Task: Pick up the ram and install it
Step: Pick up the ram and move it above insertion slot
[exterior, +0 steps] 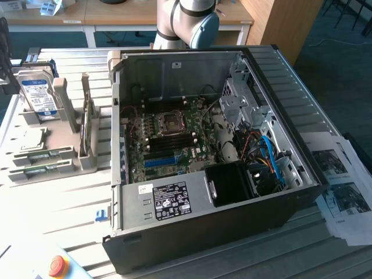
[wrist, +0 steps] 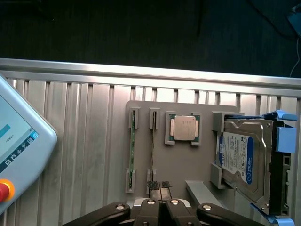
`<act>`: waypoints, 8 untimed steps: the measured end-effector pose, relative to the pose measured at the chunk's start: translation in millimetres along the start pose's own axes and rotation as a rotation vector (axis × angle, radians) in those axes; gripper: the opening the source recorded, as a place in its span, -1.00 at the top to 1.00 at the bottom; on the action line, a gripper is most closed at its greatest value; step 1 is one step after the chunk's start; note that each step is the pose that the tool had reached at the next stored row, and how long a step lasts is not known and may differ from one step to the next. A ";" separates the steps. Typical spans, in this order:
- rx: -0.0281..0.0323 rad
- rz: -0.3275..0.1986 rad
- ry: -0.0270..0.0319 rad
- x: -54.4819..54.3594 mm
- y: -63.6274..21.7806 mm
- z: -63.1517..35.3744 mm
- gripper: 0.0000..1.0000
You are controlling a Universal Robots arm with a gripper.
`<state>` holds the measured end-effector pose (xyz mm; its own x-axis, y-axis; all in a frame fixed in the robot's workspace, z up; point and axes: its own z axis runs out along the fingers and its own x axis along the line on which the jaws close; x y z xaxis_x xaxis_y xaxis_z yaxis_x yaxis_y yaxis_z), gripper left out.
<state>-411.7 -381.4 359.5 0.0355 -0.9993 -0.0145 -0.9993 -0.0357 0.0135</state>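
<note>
**Shut jaws hang over the parts rack, ram in its slot**

You are looking down on the gripper [wrist: 160, 186] above the gray fixture [wrist: 188, 165]. Its jaws are pressed together with nothing between them. The ram [wrist: 154, 146] stands on its long edge in a slot of that fixture, cradled at both ends by small holders, probably so that its upper edge can be pinched from above. A second stick [wrist: 132, 146] stands just beside it in the neighbouring slot. The processor [wrist: 183, 128] and the hard drive [wrist: 244, 160] each have their own seat farther along. The jaw tips line up with the ram's near end but appear clear of it.

The fixture rests on the slatted table [exterior: 58, 197], toward the exterior view's left of the open computer case [exterior: 203, 232]. The case lies with its side off, so the motherboard [exterior: 151, 145] faces up and a stick could be pressed straight down into it. No stick has been lifted yet.
</note>
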 end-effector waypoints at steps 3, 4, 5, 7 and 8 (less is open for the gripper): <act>0.0000 0.000 0.0000 0.0 0.0 0.0 0.80; 0.0000 0.000 0.0000 0.0 0.0 0.0 0.80; 0.0000 0.000 0.0000 0.0 0.0 0.0 0.80; 0.0000 0.000 0.0000 0.0 0.0 0.0 0.80; 0.0001 0.000 0.0000 0.0 0.0 0.0 0.80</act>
<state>-411.7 -381.4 359.4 0.0355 -0.9993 -0.0145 -0.9993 -0.0357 0.0135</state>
